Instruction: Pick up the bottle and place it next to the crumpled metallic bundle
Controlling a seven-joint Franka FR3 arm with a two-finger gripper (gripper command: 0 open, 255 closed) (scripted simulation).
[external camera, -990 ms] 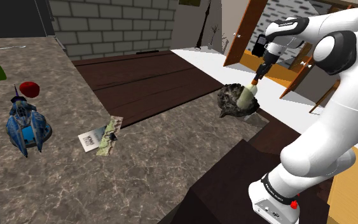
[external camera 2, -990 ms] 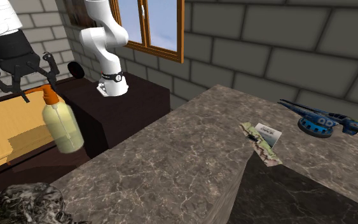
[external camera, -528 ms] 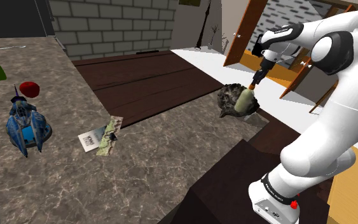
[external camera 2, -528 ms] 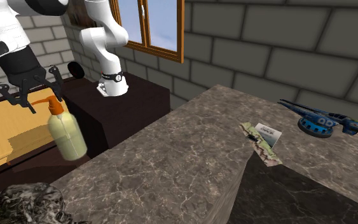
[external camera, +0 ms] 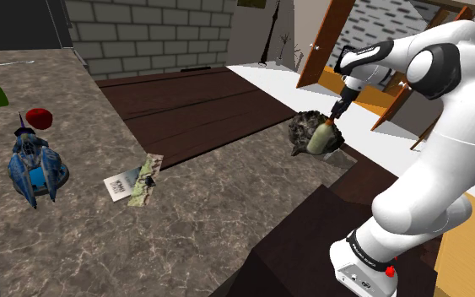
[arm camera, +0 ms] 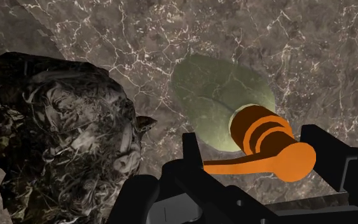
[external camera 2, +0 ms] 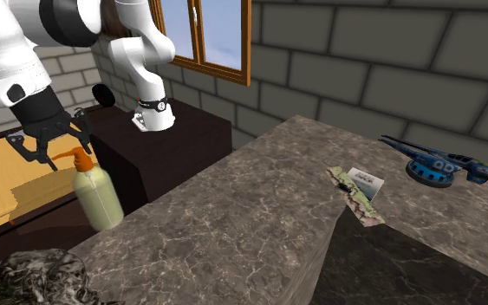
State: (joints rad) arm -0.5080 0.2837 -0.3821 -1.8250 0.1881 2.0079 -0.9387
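- The gripper [arm camera: 258,143] was released. Its two fingers stood apart on either side of the orange pump head, and a gap showed between one finger and the neck, so nothing was clasped.
- Just under it, the bottle [arm camera: 215,95] stood upright on the counter [arm camera: 298,51], pale green with its pump on top.
- The crumpled bundle [arm camera: 63,127] lay just beside the bottle, one ragged corner reaching almost to the bottle's side.
- Judged from this, the step in hand was the end of the placing: bottle set down next to the bundle, grip let go.
- The next move called for a straight lift away. The spout lay across the space between the fingers, so any sideways drift could catch it and tip the bottle.
- The wrist view showed the narrow strip of counter between bottle and bundle. In the shoulder view the bottle [external camera: 320,137] overlapped the bundle [external camera: 304,131], so that gap could not be read there.
- The second exterior view showed the bottle [external camera 2: 100,197] close to the counter's edge, a risk the wrist view hid.
- The shoulder and second exterior views both placed a booklet [external camera: 134,181] and a blue toy ship [external camera: 33,164] well apart from the work.
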